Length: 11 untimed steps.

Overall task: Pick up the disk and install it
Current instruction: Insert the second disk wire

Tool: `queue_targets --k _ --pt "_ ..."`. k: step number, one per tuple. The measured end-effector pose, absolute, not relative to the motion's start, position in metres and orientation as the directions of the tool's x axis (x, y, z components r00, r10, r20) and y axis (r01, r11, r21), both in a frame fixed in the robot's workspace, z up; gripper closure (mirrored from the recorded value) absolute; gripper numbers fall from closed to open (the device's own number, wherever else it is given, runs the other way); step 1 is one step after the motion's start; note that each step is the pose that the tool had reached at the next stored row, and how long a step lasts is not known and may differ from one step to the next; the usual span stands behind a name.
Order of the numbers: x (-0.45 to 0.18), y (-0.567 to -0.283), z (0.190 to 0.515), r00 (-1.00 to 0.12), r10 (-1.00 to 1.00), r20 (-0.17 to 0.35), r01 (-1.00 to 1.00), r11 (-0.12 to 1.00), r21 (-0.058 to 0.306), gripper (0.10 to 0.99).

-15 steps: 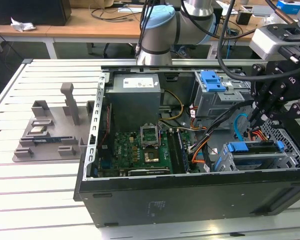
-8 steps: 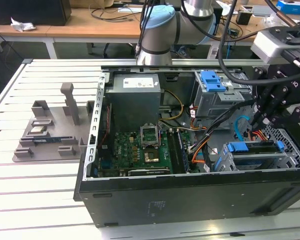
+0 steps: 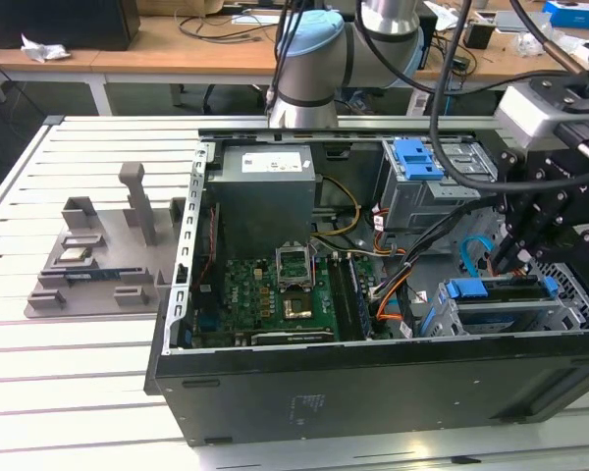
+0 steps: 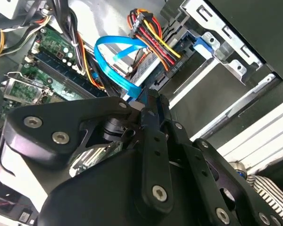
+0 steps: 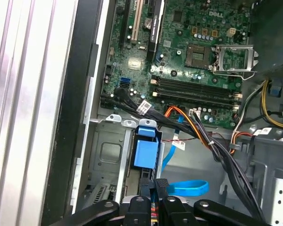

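Inside the open computer case [image 3: 373,383], loose cables [image 5: 217,141] crowd the gripper [image 5: 153,188], its fingers together above the disk [image 5: 146,153].

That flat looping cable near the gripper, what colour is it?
Bright blue; the flat cable shows best in the second wrist view.

Matt black sheet-metal computer case [image 3: 373,392] on a ribbed pale metal table [image 3: 69,392], glossy green motherboard [image 3: 275,294] inside it, bright blue plastic drive frame [image 5: 146,153] by bare grey steel bay wall [image 5: 108,155], gripper [image 5: 153,188] links satin black metal.
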<state>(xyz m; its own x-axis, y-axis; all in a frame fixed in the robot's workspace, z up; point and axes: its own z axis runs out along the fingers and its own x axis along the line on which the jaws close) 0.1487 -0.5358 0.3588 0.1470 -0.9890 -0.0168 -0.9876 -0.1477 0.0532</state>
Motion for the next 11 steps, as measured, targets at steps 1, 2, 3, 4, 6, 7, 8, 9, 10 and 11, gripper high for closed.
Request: queue_targets --k 1,2,3,4,6,7,8,9,10,11 --pt "0.1497 -0.5358 0.3574 0.147 -0.989 -0.016 -0.988 -0.148 0.053 0.925" --pt "0.151 -0.5358 0.356 0.147 -0.989 -0.015 -0.988 -0.148 0.054 0.925" --pt "0.1519 -0.5358 0.355 0.147 -0.989 -0.014 -0.988 -0.148 0.054 0.925" --pt "0.1528 -0.5358 0.3541 0.147 -0.989 -0.014 -0.988 -0.148 0.054 0.925" --pt "0.154 -0.5358 0.3526 0.148 -0.989 -0.012 -0.988 -0.148 0.054 0.925" --pt "0.155 -0.5358 0.3514 0.148 -0.989 -0.012 -0.988 -0.148 0.054 0.925" --pt "0.1559 -0.5358 0.3504 0.148 -0.989 -0.011 -0.987 -0.148 0.054 0.925" --pt "0.1563 -0.5358 0.35 0.148 -0.989 -0.011 -0.987 -0.148 0.054 0.925" --pt "0.1567 -0.5358 0.3494 0.148 -0.989 -0.011 -0.987 -0.148 0.054 0.925" --pt "0.1576 -0.5358 0.3481 0.148 -0.989 -0.011 -0.987 -0.148 0.054 0.925"
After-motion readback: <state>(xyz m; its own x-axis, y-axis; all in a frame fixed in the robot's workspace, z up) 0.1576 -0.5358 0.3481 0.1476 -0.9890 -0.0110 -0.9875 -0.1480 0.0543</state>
